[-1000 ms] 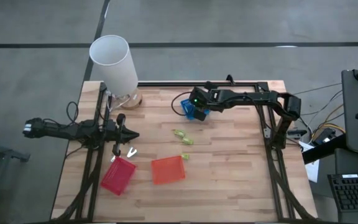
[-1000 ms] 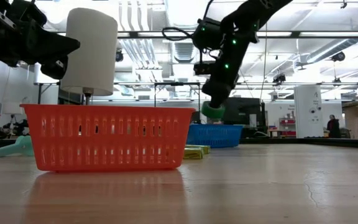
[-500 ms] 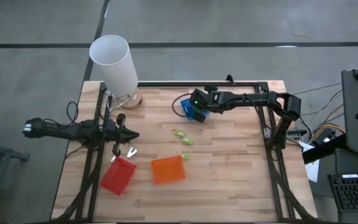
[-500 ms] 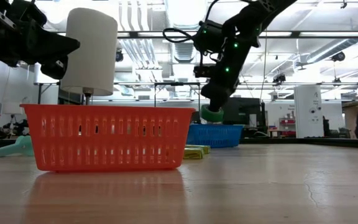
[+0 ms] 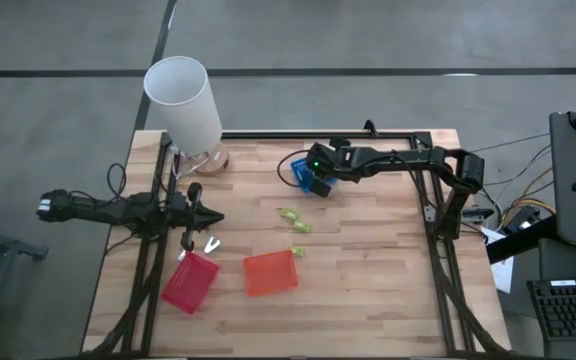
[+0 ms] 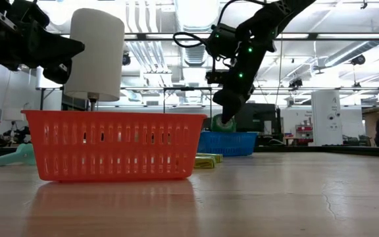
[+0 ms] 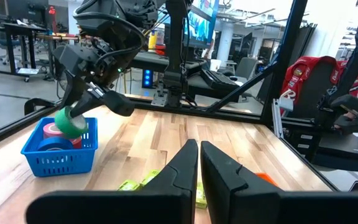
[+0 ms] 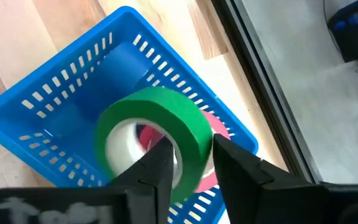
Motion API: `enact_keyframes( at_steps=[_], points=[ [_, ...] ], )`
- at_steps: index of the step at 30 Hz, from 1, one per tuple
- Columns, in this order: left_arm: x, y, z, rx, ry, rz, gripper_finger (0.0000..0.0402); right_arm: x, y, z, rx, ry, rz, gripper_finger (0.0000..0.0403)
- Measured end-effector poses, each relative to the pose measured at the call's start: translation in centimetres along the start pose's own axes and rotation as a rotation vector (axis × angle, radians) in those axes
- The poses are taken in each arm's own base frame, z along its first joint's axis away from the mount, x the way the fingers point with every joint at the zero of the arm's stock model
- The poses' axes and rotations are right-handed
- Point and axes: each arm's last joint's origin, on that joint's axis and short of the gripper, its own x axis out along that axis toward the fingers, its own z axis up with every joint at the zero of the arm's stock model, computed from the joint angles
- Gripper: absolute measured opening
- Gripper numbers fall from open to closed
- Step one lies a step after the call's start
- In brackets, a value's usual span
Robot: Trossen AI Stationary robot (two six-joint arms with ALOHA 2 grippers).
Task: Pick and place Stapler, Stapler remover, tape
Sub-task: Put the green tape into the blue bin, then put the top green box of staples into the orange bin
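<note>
My right gripper (image 8: 191, 152) is opening to release a green tape roll (image 8: 157, 134) just above the blue basket (image 8: 73, 93) at the table's far middle (image 5: 303, 172). The basket holds a pink-red roll (image 7: 55, 129) and a blue roll (image 7: 53, 144). In the low view the green roll (image 6: 224, 123) hangs at the basket's rim (image 6: 232, 135). My left gripper (image 5: 213, 217) waits shut and empty at the table's left side. Three yellow-green pieces (image 5: 293, 218) (image 5: 298, 252) and a small white piece (image 5: 211, 243) lie on the table. My right gripper is letting go of the green roll's ring wall (image 8: 197, 140), one finger inside the hole and one outside. The fingers slant down from above. The roll hangs tilted below the fingers, clear of the table, over the blue basket's opening.
An orange basket (image 5: 270, 272) and a red basket (image 5: 190, 282) stand near the front left. A white lamp (image 5: 183, 105) stands at the far left corner. Bare wood lies on the table's right half.
My right gripper has gone down a little with the green roll, from above the blue basket's rim down to its level. The roll is being released and stays tilted.
</note>
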Motion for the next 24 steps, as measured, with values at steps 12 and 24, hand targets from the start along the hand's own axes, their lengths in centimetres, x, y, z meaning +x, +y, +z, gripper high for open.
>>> enact_keyframes(
  at_steps=[12, 24],
  points=[
    [0.0, 0.0, 0.0, 0.000, 0.000, 0.000, 0.0023, -0.2, -0.2, 0.0, 0.012, 0.023, -0.003, 0.0180],
    [0.0, 0.0, 0.0, 0.000, 0.000, 0.000, 0.0023, -2.2, -0.9, 2.1, 0.093, 0.013, 0.000, 0.0188]
  ],
)
